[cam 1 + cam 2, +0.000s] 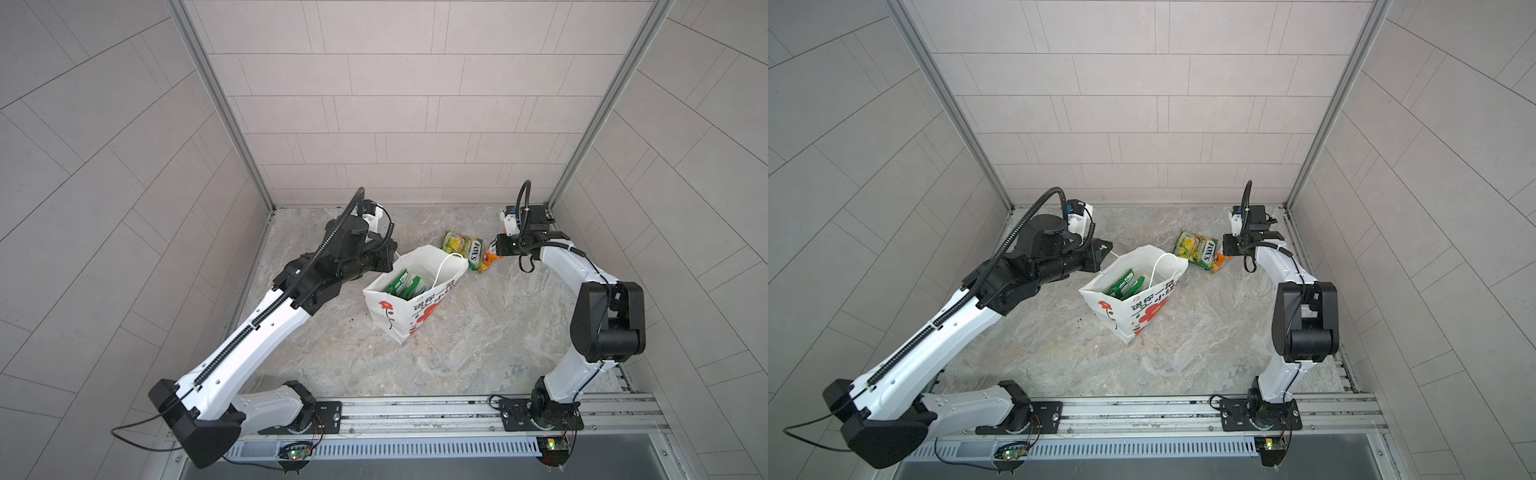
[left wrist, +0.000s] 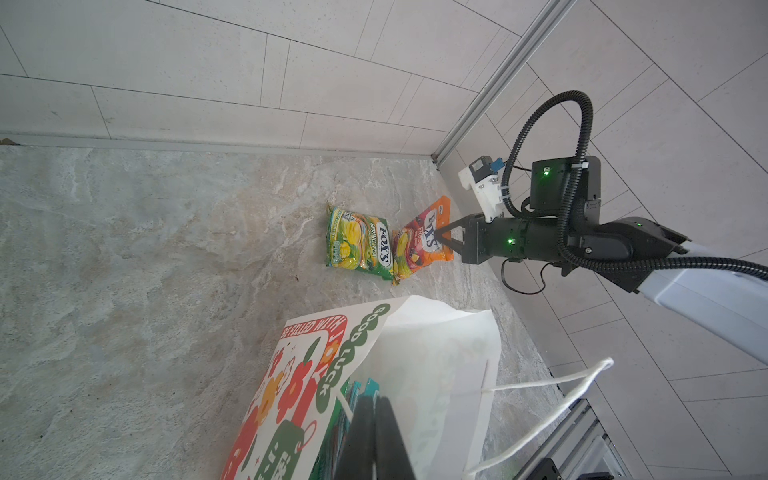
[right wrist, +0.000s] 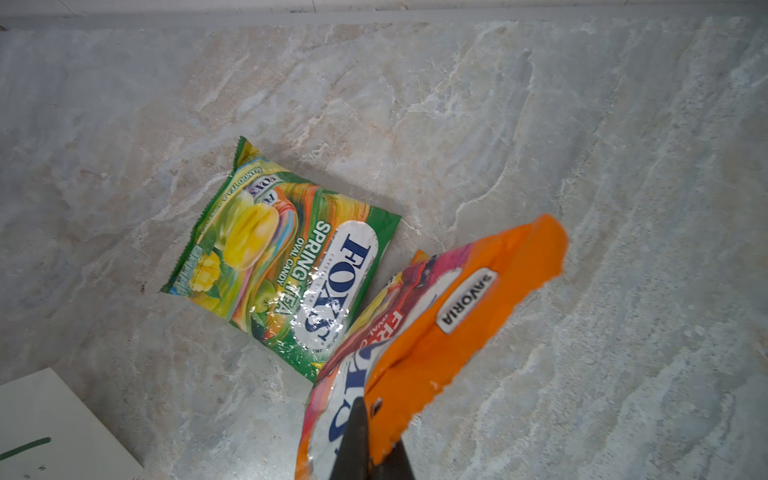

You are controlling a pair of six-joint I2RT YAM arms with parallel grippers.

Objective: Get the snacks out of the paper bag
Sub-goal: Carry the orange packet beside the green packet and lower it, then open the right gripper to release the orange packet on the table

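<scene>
R gripper (image 2: pixel 442 237) is pinching the orange-pink pkt (image 3: pixel 449 332) by one end and holding it tilted over the marble tabletop (image 1: pixel 457 353). Its low end is overlapping a corner of the green-yellow pkt (image 3: pixel 282 257), which is lying flat just past the paper bag (image 1: pixel 390 316), toward the back wall. L gripper (image 2: pixel 374 401) is sitting at the bag's rim w/ jaws pressed together on the bag's top. I'm not making out exactly which part. Bag is standing open mid-table, and I'm seeing green and teal pkts (image 1: pixel 405 284) inside.
</scene>
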